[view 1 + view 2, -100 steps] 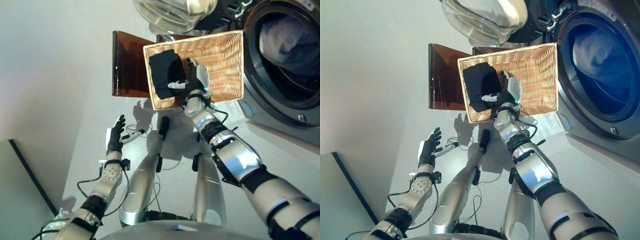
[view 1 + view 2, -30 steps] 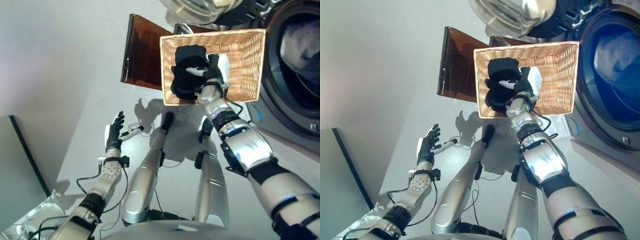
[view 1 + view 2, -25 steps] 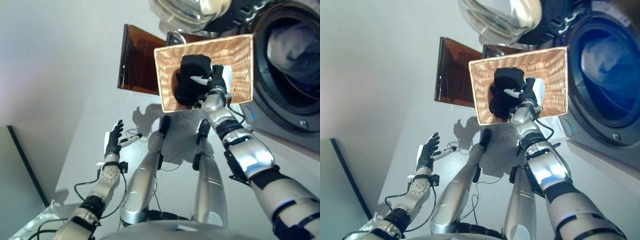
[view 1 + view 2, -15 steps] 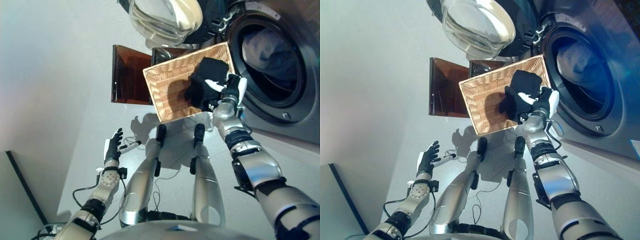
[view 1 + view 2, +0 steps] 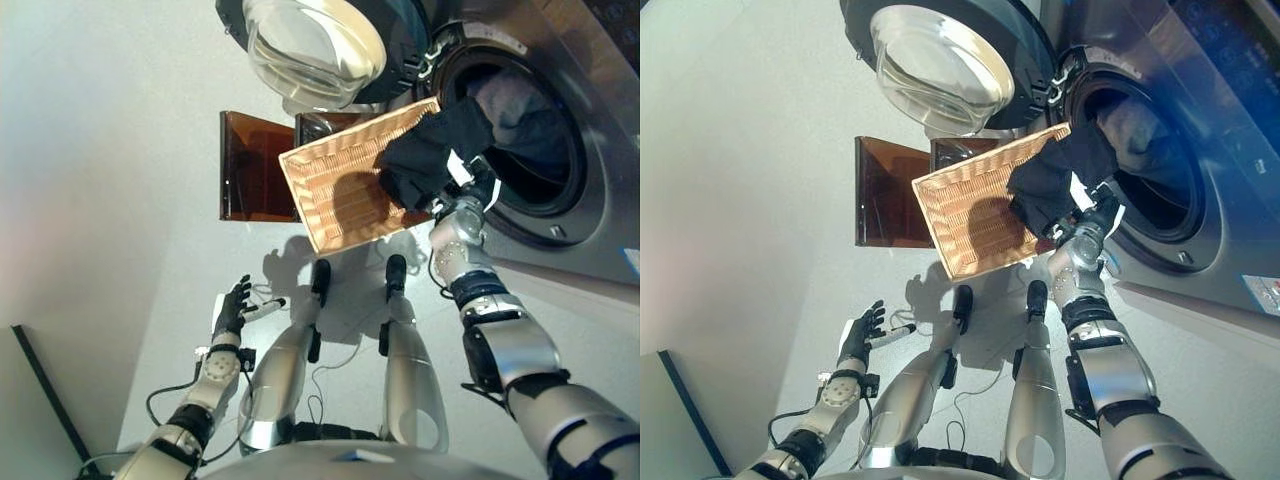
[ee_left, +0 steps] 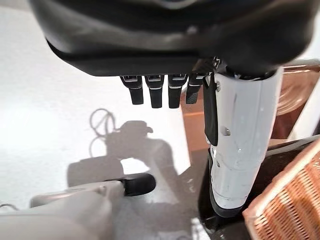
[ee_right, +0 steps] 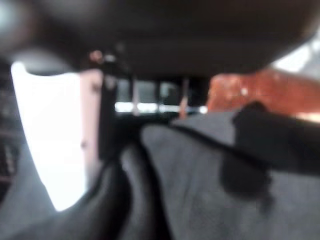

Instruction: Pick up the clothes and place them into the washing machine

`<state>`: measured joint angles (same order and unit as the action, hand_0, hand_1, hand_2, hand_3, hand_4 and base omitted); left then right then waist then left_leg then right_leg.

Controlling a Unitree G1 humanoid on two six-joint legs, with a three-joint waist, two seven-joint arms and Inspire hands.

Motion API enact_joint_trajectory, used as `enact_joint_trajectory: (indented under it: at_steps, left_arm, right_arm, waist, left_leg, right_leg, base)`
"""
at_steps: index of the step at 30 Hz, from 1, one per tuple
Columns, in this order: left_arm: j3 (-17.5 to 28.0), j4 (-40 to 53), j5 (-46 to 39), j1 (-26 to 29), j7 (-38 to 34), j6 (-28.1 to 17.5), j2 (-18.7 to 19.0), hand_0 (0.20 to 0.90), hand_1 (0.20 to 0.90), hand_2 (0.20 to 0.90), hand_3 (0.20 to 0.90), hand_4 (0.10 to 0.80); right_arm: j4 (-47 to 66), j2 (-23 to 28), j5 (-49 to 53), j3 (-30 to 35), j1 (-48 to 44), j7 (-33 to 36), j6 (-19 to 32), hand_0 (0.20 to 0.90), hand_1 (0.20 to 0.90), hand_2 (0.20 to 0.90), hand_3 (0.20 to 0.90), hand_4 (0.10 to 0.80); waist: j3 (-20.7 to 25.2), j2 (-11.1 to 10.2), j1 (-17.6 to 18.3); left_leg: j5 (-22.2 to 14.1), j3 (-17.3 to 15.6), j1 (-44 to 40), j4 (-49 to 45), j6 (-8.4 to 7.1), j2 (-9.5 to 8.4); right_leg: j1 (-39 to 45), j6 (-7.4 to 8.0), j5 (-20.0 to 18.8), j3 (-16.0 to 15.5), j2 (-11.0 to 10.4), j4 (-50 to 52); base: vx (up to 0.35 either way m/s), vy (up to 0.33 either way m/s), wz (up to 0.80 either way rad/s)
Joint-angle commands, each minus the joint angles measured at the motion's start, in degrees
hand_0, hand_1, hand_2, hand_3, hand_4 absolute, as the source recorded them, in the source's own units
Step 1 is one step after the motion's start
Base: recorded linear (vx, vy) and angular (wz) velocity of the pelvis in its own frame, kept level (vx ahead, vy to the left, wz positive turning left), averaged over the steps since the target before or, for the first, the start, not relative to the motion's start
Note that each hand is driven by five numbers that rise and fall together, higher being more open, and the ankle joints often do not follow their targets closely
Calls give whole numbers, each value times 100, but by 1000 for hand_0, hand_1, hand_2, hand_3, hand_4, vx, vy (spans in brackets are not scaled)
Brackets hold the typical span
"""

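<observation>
Lifted out of the wicker basket (image 5: pixel 335 195) since a moment ago, the black garment (image 5: pixel 432 155) now hangs at the mouth of the washing machine drum (image 5: pixel 520 150), carried up toward 1 o'clock by the right hand (image 5: pixel 470 192). That hand is clenched on the cloth, its white-covered thumb showing against the dark fabric; its own wrist view shows grey-black folds (image 7: pixel 210 175) bunched against the fingers. The garment's lower part overlaps the basket's corner nearest the machine, while its upper edge reaches the dark rim of the opening. Lighter laundry (image 5: pixel 520 105) already lies inside the drum. The round glass door (image 5: pixel 940 65) stands swung open at 12 o'clock, above the basket. A brown translucent bin (image 5: pixel 250 165) sits just beside the basket at its 9 o'clock. Low at 7 o'clock, the left hand (image 5: pixel 232 308) hangs over the floor with fingers relaxed and spread, holding nothing.
</observation>
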<state>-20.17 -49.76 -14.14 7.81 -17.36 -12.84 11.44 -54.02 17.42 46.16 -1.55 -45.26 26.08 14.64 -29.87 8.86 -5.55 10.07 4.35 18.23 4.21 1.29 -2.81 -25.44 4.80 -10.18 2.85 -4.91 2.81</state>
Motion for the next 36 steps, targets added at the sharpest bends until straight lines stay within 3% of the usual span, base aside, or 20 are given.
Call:
enact_joint_trajectory:
  at_steps: [1,11,21,28,36]
  left_arm:
    - [69,-333,-112,-301,2,-105,-93,900,900,900,900,800]
    - [-66,-426,-224,-417,154,-108,-214,900,900,900,900,800]
    - [-276,-282,-300,-550,302,-176,-164,900,900,900,900,800]
    - [-456,-73,-314,-642,464,-208,-61,900,900,900,900,800]
    - [-730,232,-314,-718,679,-212,76,900,900,900,900,800]
  right_arm:
    - [810,225,533,216,-175,-325,947,200,200,200,200,300]
    - [440,561,1428,881,-592,-374,1319,200,200,200,200,300]
    - [-620,1607,1970,1305,-1461,-206,1372,200,200,200,200,300]
    - [-1306,2511,2070,1187,-2123,-106,1122,200,200,200,200,300]
    - [-1947,3499,1759,539,-3133,47,688,200,200,200,200,300]
  waist:
    - [659,89,-18]
    - [795,290,-23]
    - [934,541,-123]
    - [1033,739,-206]
    - [1181,956,-330]
  left_leg:
    - [-296,-30,162,-160,-264,-104]
    - [-302,-49,122,-93,-264,-134]
    - [-285,-14,119,-22,-267,-203]
    - [-266,3,95,46,-281,-247]
    - [-252,21,98,62,-327,-277]
  right_leg:
    - [-90,-20,911,-25,-15,717]
    - [-96,-12,959,16,-10,732]
    - [-130,1,991,54,-64,744]
    - [-89,28,993,51,-108,701]
    - [-80,52,1016,20,-165,692]
  base:
    - [14,-1,-9]
    - [3,0,-1]
    - [0,0,0]
    - [2,0,0]
    - [11,-5,3]
